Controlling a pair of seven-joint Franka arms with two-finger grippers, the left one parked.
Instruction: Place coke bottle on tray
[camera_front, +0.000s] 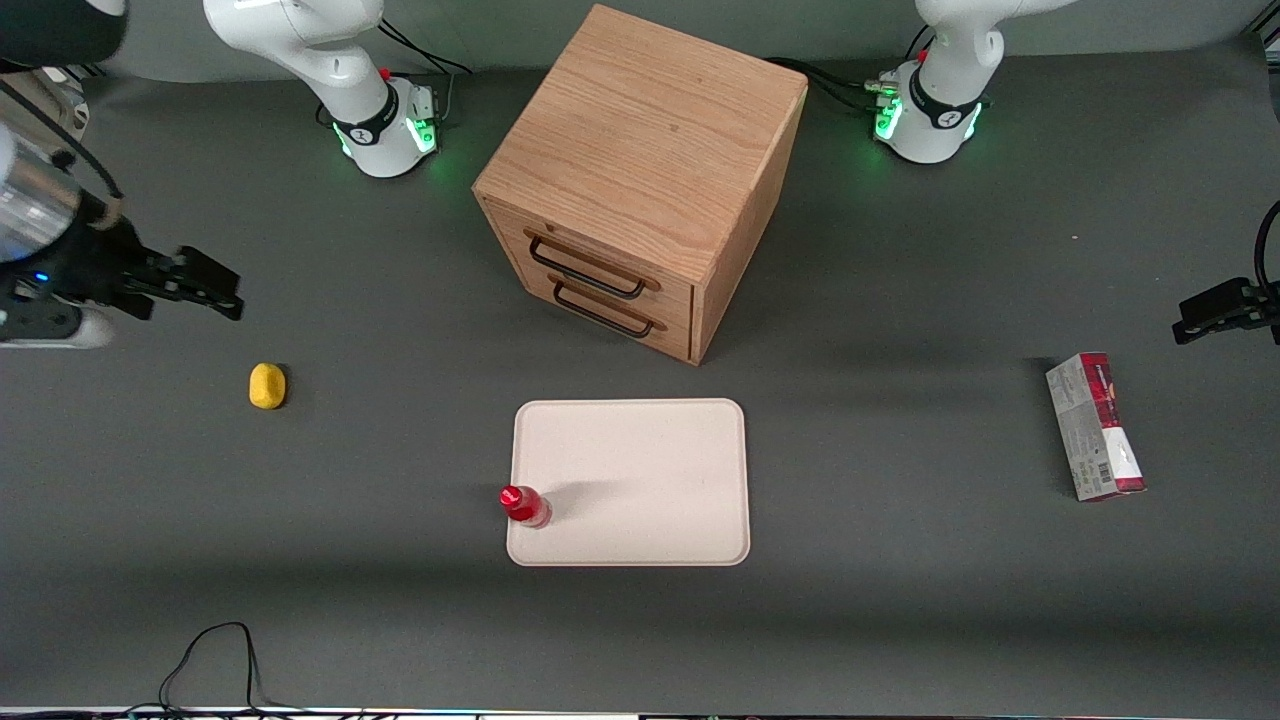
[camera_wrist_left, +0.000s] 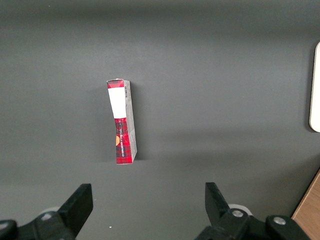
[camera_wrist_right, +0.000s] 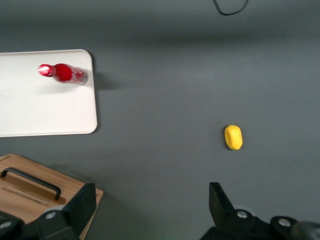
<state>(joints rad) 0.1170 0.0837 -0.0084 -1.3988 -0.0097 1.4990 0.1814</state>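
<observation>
The small red coke bottle (camera_front: 524, 505) (camera_wrist_right: 62, 73) stands upright on the cream-pink tray (camera_front: 640, 470) (camera_wrist_right: 35, 107), in the tray's corner nearest the front camera on the working arm's side. My right gripper (camera_front: 205, 283) (camera_wrist_right: 150, 205) hangs open and empty high above the table toward the working arm's end, well away from the tray and farther from the front camera than the yellow lump. Nothing lies between its fingers.
A yellow lemon-like lump (camera_front: 267, 386) (camera_wrist_right: 233, 137) lies on the dark table near the gripper. A wooden drawer cabinet (camera_front: 640, 180) (camera_wrist_right: 30, 192) stands just past the tray, farther from the front camera. A red-and-grey carton (camera_front: 1095, 427) (camera_wrist_left: 122, 121) lies toward the parked arm's end.
</observation>
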